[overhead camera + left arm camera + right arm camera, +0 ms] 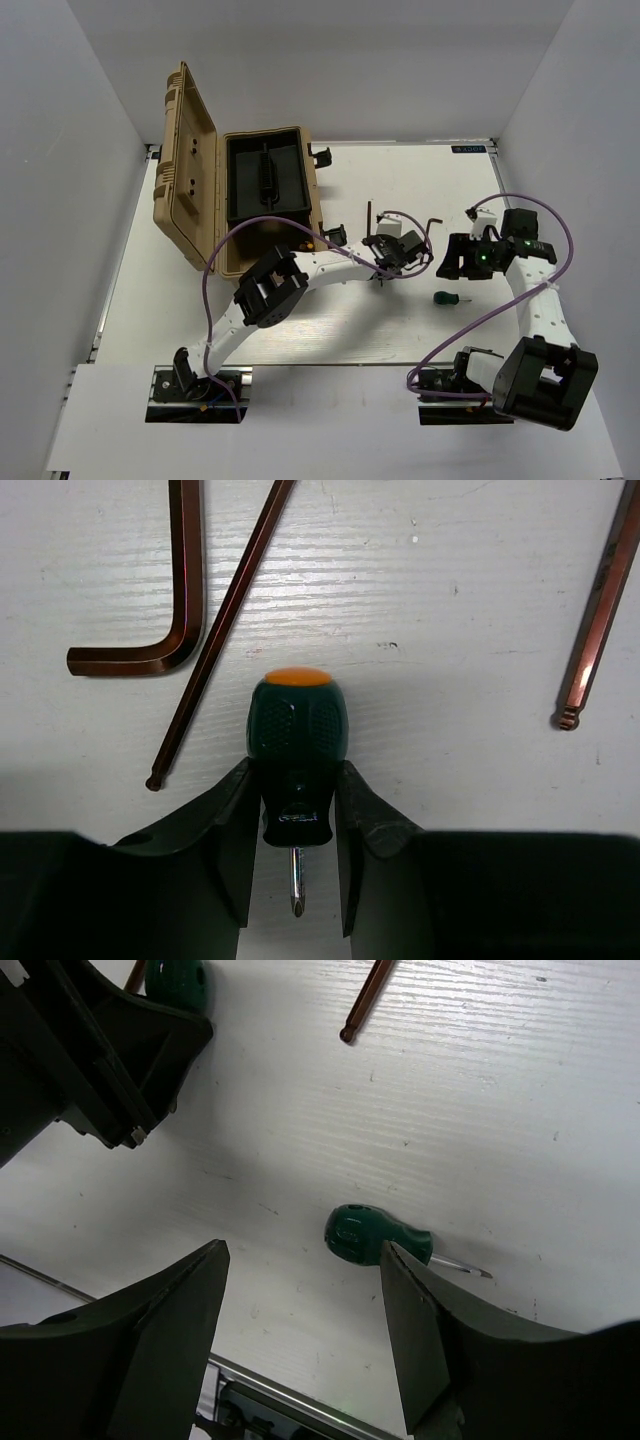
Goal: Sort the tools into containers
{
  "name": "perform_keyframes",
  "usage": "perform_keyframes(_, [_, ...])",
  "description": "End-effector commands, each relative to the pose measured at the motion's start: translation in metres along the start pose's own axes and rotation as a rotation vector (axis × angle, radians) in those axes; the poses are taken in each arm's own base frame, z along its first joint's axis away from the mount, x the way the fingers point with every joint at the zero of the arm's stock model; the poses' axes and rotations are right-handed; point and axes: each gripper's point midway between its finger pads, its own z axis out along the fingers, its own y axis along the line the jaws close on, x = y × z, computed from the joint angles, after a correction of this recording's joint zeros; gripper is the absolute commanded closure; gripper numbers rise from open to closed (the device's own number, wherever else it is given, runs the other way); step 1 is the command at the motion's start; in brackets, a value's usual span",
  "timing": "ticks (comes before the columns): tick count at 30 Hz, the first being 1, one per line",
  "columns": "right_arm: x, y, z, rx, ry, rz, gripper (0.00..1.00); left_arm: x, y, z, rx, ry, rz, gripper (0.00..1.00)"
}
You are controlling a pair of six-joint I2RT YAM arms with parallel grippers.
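We see the left gripper (295, 772) near the middle of the tabletop (300, 335), its jaws pressed on the narrow neck of the orange-capped stubby screwdriver (296, 725). The bulb of the handle sticks out past the fingertips and the cross-head tip points back toward the wrist. We cannot tell whether the tool rests on the surface or is raised off it.

Beyond the orange cap, toward the far edge, lie the bent hex key (185, 590), the long hex key (225, 620) just beside it, and the third hex key (598, 610) well off to the right.

The right gripper (302, 1255) hangs over the right half of the tabletop with its jaws wide apart and nothing between them. The green stubby screwdriver (375, 1238) lies flat below the gap, nearer one finger than the other, on the side toward the near edge.

The tan toolbox (190, 200) stands open at the far left corner, a black tray (240, 200) inside it
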Motion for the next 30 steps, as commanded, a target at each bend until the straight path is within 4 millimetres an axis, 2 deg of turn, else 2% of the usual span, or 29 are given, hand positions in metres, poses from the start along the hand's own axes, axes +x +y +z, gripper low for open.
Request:
perform_keyframes(1, [0.001, 0.006, -0.003, -0.03, -0.018, 0.003, 0.32, -0.012, -0.006, -0.026, 0.044, -0.026, 0.054, 0.94])
perform_keyframes(3, [0.001, 0.004, -0.005, -0.022, -0.019, -0.001, 0.32, -0.035, -0.019, -0.042, 0.109, -0.075, 0.077, 1.0])
perform_keyframes(4, [0.002, 0.003, -0.005, -0.02, -0.017, -0.001, 0.29, -0.057, -0.026, -0.066, 0.145, -0.126, 0.106, 1.0])
perform_keyframes(5, [0.004, 0.003, -0.006, -0.022, -0.008, -0.006, 0.17, -0.078, -0.027, -0.081, 0.154, -0.174, 0.113, 1.0])
perform_keyframes(7, [0.007, 0.004, -0.005, -0.031, 0.0, -0.008, 0.17, -0.115, -0.031, -0.112, 0.195, -0.266, 0.142, 1.0])
perform_keyframes(8, [0.008, 0.004, -0.006, -0.031, 0.002, -0.009, 0.17, -0.137, -0.025, -0.132, 0.213, -0.302, 0.132, 1.0])
perform_keyframes(10, [0.01, 0.004, -0.006, -0.032, -0.001, -0.016, 0.24, -0.168, -0.011, -0.151, 0.218, -0.352, 0.115, 1.0])
perform_keyframes(11, [0.01, 0.004, -0.006, -0.031, -0.002, -0.022, 0.33, -0.189, 0.005, -0.168, 0.185, -0.406, 0.094, 1.0])
perform_keyframes(12, [0.01, 0.004, -0.007, -0.033, -0.007, -0.038, 0.39, -0.196, 0.014, -0.171, 0.168, -0.426, 0.092, 1.0])
perform_keyframes(13, [0.01, 0.004, -0.006, -0.036, -0.008, -0.042, 0.45, -0.21, 0.028, -0.173, 0.15, -0.444, 0.08, 1.0])
perform_keyframes(14, [0.011, 0.005, -0.007, -0.041, -0.01, -0.047, 0.59, -0.216, 0.039, -0.174, 0.137, -0.449, 0.067, 1.0])
perform_keyframes(15, [0.012, 0.005, -0.006, -0.044, -0.007, -0.053, 0.65, -0.224, 0.052, -0.179, 0.123, -0.457, 0.064, 1.0])
perform_keyframes(16, [0.013, 0.005, -0.005, -0.05, -0.002, -0.051, 0.68, -0.237, 0.072, -0.177, 0.079, -0.469, 0.038, 1.0])
perform_keyframes(17, [0.013, 0.007, -0.006, -0.056, -0.005, -0.055, 0.7, -0.242, 0.086, -0.174, 0.045, -0.475, 0.036, 1.0])
perform_keyframes(18, [0.013, 0.007, -0.006, -0.059, -0.006, -0.058, 0.7, -0.248, 0.1, -0.172, 0.012, -0.482, 0.021, 1.0])
perform_keyframes(19, [0.013, 0.007, -0.006, -0.057, -0.006, -0.058, 0.7, -0.261, 0.127, -0.166, -0.04, -0.48, -0.007, 1.0])
perform_keyframes(22, [0.014, 0.007, -0.004, -0.064, 0.001, -0.056, 0.7, -0.271, 0.176, -0.148, -0.146, -0.46, -0.04, 1.0])
perform_keyframes(23, [0.013, 0.008, -0.005, -0.064, -0.006, -0.061, 0.7, -0.278, 0.204, -0.143, -0.197, -0.456, -0.067, 1.0])
perform_keyframes(25, [0.013, 0.008, -0.005, -0.068, -0.004, -0.06, 0.69, -0.278, 0.234, -0.136, -0.265, -0.439, -0.074, 1.0])
perform_keyframes(26, [0.013, 0.008, -0.005, -0.066, -0.007, -0.059, 0.69, -0.282, 0.256, -0.132, -0.307, -0.432, -0.096, 1.0])
perform_keyframes(30, [0.013, 0.008, -0.004, -0.069, 0.002, -0.055, 0.66, -0.274, 0.305, -0.12, -0.442, -0.391, -0.099, 1.0])
